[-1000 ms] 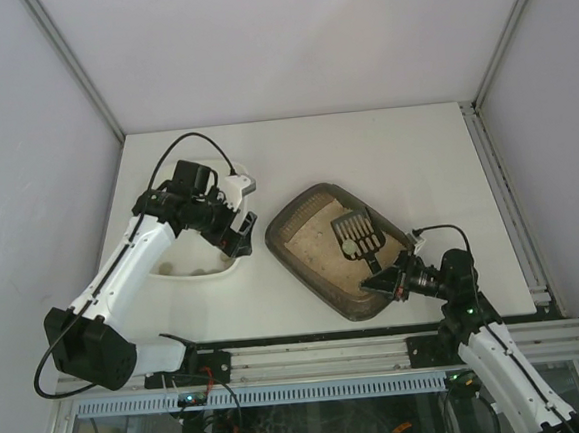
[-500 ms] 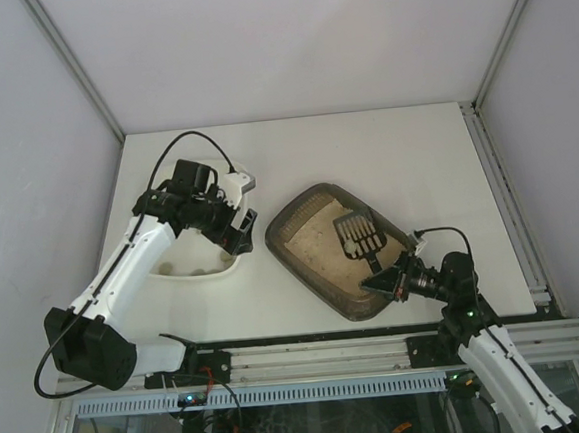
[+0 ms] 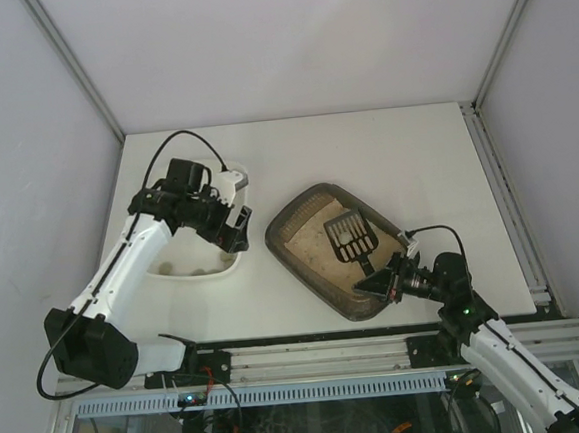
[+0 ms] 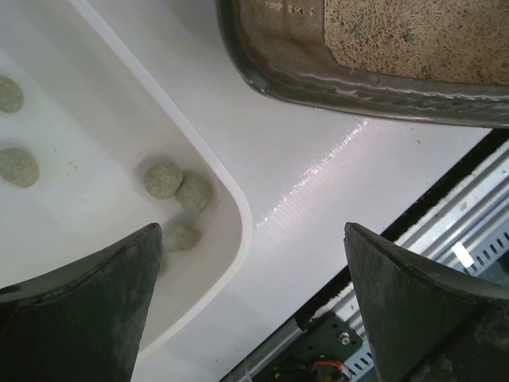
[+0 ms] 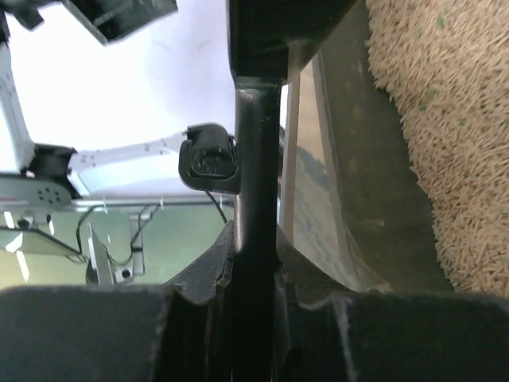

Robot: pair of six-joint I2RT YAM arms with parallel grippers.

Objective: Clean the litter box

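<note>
The dark brown litter box (image 3: 299,208) with pale beige sand lies mid-table; it also shows in the left wrist view (image 4: 274,60) and the right wrist view (image 5: 374,199). My right gripper (image 3: 383,281) is shut on the handle of the black slotted scoop (image 3: 351,237), whose head hangs over the sand; the handle (image 5: 256,183) runs between my fingers. My left gripper (image 3: 236,231) is open and empty above the near right corner of the white tray (image 3: 235,264), which holds several greenish clumps (image 4: 164,179).
The white tray's rim (image 4: 231,199) sits just left of the litter box. A black gap and an aluminium rail (image 3: 321,356) run along the table's near edge. White walls enclose the table on three sides.
The scoop's head has shifted left over the sand and no longer carries a clump. My right gripper moved slightly left. My left arm drew back a little to the left.
</note>
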